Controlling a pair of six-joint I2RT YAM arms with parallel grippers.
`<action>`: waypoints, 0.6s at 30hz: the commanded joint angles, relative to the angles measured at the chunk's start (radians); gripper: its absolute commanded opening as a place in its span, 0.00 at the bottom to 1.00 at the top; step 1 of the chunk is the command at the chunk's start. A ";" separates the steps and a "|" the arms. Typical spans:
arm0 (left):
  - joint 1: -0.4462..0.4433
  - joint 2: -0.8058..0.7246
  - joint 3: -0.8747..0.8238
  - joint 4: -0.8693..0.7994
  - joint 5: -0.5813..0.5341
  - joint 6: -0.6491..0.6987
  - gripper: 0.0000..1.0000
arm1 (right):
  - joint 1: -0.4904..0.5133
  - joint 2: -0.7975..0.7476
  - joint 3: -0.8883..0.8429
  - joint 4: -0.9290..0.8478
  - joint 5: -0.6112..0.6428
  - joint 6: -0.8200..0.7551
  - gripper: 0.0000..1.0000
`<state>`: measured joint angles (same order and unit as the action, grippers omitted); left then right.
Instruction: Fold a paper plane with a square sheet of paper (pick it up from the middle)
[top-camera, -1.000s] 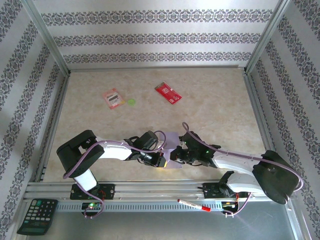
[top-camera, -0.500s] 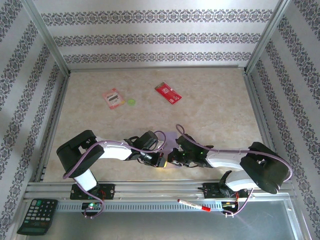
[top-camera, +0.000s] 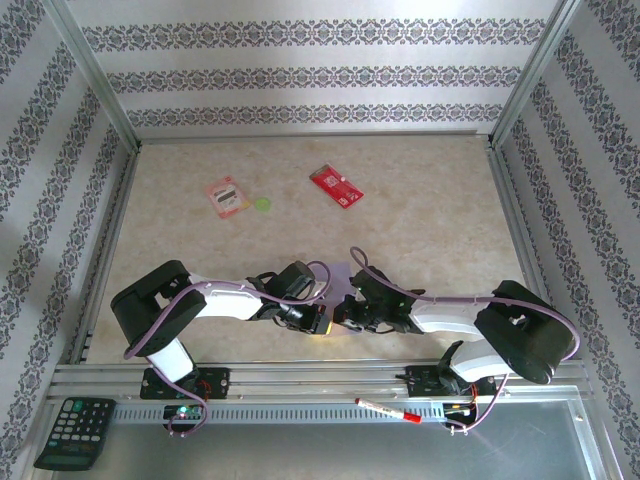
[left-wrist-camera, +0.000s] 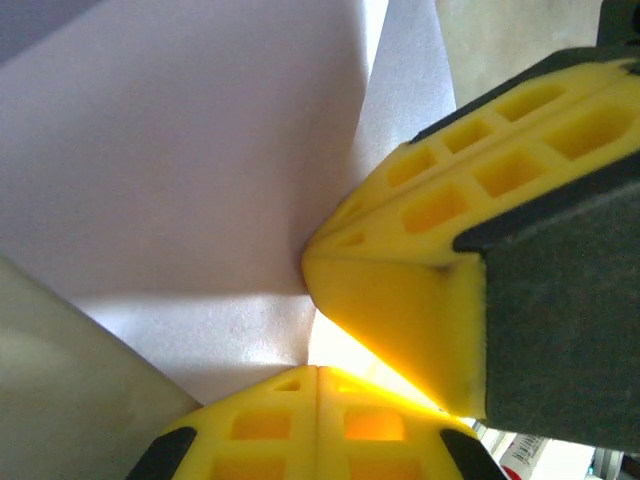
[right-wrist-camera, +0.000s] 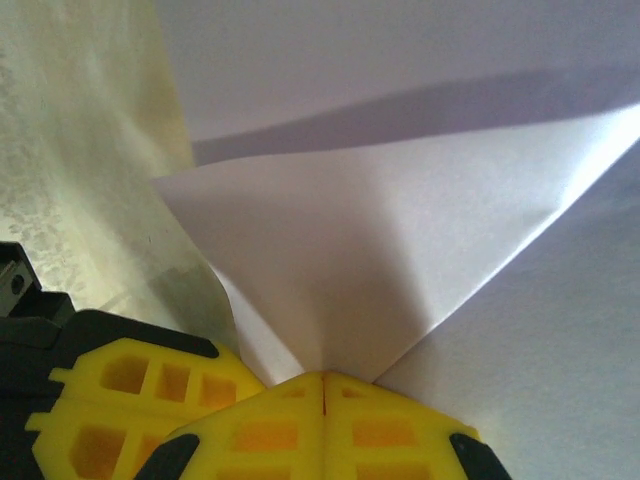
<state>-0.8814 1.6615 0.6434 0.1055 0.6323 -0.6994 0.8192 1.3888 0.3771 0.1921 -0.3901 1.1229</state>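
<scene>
The square sheet of paper (top-camera: 343, 277), pale lilac and folded into triangular flaps, lies low near the table's front middle between my two grippers. My left gripper (top-camera: 322, 322) comes in from the left and my right gripper (top-camera: 340, 312) from the right, tip to tip. In the left wrist view the sheet (left-wrist-camera: 190, 150) runs down to my shut left gripper (left-wrist-camera: 318, 372), with the right gripper's yellow fingers (left-wrist-camera: 430, 230) pressing in beside it. In the right wrist view a creased flap (right-wrist-camera: 380, 250) narrows into my shut right gripper (right-wrist-camera: 323, 380).
A red rectangular card (top-camera: 336, 186), a pink-red packet (top-camera: 227, 197) and a small green disc (top-camera: 263, 204) lie at the far middle of the table. A calculator (top-camera: 73, 433) and a red marker (top-camera: 387, 410) rest on the front rail. Patterned walls enclose the table.
My right arm has drawn in to the left, bringing its gripper closer against the left one at the paper. The left arm has hardly moved.
</scene>
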 joint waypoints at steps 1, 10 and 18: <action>0.005 0.025 -0.048 -0.145 -0.074 0.036 0.00 | -0.028 -0.016 -0.002 -0.002 0.026 -0.021 0.00; 0.005 0.035 -0.044 -0.136 -0.070 0.036 0.00 | 0.002 -0.024 -0.003 0.030 0.004 -0.014 0.00; 0.005 0.037 -0.038 -0.146 -0.071 0.040 0.00 | 0.022 0.058 0.007 0.081 -0.017 -0.010 0.00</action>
<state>-0.8814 1.6611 0.6434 0.1051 0.6323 -0.6876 0.8276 1.4220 0.3779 0.2531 -0.3973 1.1202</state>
